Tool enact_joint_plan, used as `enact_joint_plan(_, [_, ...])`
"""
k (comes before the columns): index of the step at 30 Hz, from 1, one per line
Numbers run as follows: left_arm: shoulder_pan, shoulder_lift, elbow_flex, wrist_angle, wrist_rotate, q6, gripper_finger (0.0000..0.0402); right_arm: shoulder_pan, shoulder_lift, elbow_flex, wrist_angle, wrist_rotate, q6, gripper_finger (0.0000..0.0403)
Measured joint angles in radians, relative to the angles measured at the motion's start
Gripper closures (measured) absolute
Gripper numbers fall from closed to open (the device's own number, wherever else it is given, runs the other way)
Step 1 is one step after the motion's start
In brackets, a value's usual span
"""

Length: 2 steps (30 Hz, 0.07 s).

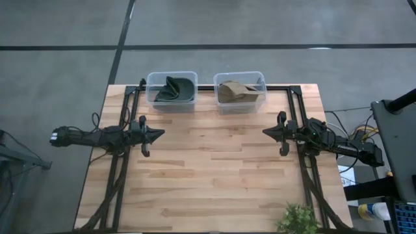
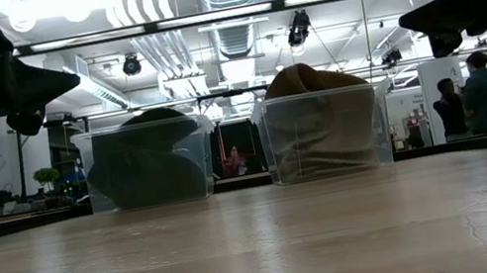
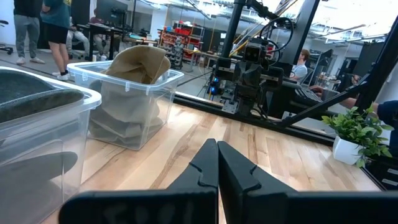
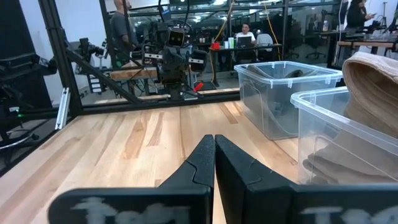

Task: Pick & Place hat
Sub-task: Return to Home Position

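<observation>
Both clenched, empty: left hand [image 1: 160,133], right hand [image 1: 266,132]. You'd pinch the green cap [image 1: 172,89] (soft, light) by its brim.

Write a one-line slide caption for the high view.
Left gripper and right gripper hover shut and empty above the table; green caps in the left bin, brown cap in the right bin.

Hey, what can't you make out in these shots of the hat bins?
Number of green caps in the left bin: high view, folded into one heap.
Brown cap shape, right bin: low view, cloudy wall blurs it.
Plant: high view, bottom edge cuts it.
Left pincer, right pincer: low view, edges cut both off.
</observation>
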Motion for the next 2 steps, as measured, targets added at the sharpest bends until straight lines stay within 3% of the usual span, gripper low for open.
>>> enact_joint_plan(2, [0.0, 0.0, 0.0, 0.0, 0.0, 0.0, 0.0402, 0.0, 0.0, 0.0, 0.0, 0.0, 0.004, 0.0394])
